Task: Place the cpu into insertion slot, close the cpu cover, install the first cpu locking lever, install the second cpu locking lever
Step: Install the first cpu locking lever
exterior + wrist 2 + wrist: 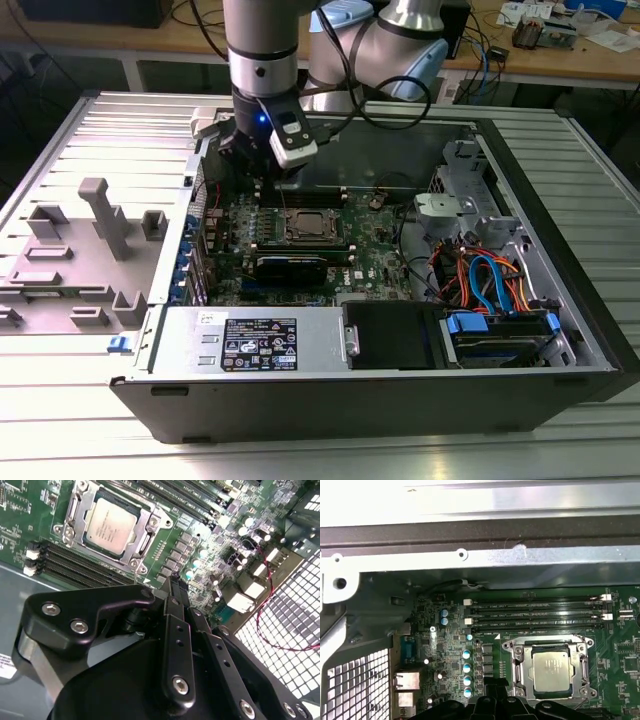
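Second wrist view gives us the clearest read: the cpu [111,526] already lies flat in the insertion slot [64,529] on the green board [25,515], so we judge the first step done. In the first wrist view the cpu cover [521,672] seems to lie down around the chip, though we cannot tell whether either locking lever is latched. Our jaws look pressed together, pinching nothing, poised above the board just beside the slot and apparently clear of it. We judge the lever work unfinished.
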You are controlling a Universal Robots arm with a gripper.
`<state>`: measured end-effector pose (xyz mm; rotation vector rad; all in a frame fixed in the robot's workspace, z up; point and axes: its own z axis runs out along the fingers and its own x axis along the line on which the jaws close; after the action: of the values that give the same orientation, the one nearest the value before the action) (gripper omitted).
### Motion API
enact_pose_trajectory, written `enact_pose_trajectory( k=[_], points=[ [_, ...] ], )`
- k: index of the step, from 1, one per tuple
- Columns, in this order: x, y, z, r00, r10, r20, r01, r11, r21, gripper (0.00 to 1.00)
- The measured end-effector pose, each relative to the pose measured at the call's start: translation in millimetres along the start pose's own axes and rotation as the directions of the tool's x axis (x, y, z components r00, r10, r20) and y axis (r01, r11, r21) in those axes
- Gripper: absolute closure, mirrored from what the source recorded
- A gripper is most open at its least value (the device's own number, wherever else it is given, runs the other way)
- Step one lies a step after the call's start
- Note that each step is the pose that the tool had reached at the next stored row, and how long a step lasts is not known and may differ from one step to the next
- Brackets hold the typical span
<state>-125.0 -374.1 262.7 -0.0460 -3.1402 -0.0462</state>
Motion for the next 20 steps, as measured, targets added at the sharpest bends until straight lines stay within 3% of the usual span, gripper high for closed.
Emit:
enact_pose_trajectory(
  k=[4,11,14,20],
  points=[
    [1.2,9.5,0.4,1.0000,-0.008,-0.0003,0.008,1.0000,0.0002,0.89],
    [1.1,17.7,1.3,0.9999,-0.017,-0.0006,0.017,0.9999,0.0001,0.89],
    [-2.8,21.1,1.5,0.9998,-0.022,-0.0007,0.022,0.9998,0.0002,0.89],
    [-20.0,24.9,2.4,0.9997,-0.024,0.0029,0.024,0.9997,0.0001,0.89]
  ],
)
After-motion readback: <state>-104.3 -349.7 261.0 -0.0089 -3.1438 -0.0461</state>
